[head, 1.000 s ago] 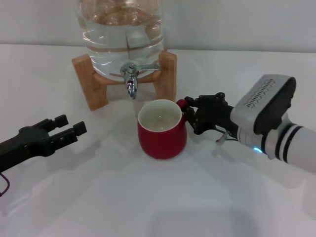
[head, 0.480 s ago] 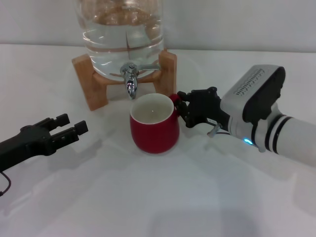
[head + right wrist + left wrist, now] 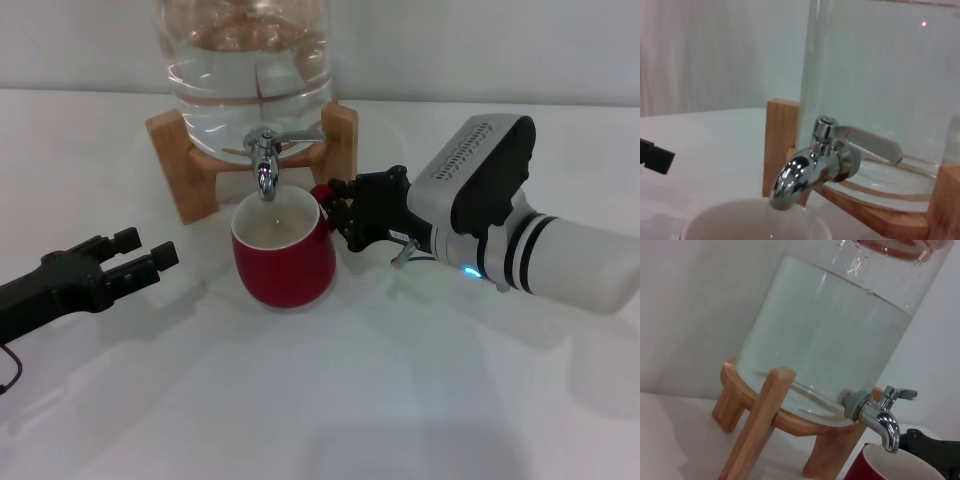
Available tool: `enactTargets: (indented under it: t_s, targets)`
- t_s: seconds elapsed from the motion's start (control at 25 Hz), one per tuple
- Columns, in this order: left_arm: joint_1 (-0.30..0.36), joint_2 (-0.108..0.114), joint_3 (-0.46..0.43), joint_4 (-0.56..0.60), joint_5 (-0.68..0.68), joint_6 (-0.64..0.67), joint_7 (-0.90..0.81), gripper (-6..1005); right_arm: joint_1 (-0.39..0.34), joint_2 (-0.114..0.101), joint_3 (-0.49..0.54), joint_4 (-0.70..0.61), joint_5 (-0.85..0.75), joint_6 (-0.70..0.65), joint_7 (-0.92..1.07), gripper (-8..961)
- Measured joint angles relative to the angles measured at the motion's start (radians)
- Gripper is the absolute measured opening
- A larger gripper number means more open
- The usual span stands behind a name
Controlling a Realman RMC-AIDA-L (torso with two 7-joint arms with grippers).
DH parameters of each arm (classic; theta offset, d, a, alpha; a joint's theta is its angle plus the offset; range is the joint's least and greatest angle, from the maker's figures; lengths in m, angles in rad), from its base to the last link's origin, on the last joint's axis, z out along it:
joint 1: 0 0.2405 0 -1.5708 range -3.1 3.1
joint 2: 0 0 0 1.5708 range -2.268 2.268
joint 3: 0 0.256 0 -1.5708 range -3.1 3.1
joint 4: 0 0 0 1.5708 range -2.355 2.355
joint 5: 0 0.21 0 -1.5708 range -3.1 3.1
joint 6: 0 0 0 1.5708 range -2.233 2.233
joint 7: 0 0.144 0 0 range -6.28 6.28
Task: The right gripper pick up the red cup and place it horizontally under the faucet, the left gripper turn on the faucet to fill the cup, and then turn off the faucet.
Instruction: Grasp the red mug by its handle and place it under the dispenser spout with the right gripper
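The red cup (image 3: pixel 284 259) stands upright on the white table, its cream inside right under the spout of the chrome faucet (image 3: pixel 265 160). My right gripper (image 3: pixel 335 213) is shut on the cup's small red handle, at the cup's right side. My left gripper (image 3: pixel 135 256) is open and empty at the left, well short of the faucet. In the left wrist view the faucet (image 3: pixel 881 416) hangs over the cup's rim (image 3: pixel 890 464). In the right wrist view the faucet (image 3: pixel 812 165) is just above the cup's rim (image 3: pixel 755 220).
The faucet sticks out of a large clear water jar (image 3: pixel 250 60) on a wooden stand (image 3: pixel 185 165) at the back of the white table (image 3: pixel 330 400). The jar and stand sit close behind the cup.
My right gripper has slid the red cup to the left and back, from in front of the stand's right leg to under the spout. The left arm has not moved.
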Motion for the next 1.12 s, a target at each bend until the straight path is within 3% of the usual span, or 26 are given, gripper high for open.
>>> enactTargets:
  t_s: [0.68,1.12]
  targets:
    - [-0.003,0.002,-0.003,0.0,0.0,0.01,0.0,816,0.067,0.0,-0.059,-0.037,0.041,-0.053,0.015,138]
    - [-0.002,0.002,-0.005,-0.001,0.0,0.01,0.002,816,0.072,0.0,-0.054,-0.037,0.066,-0.055,0.002,136]
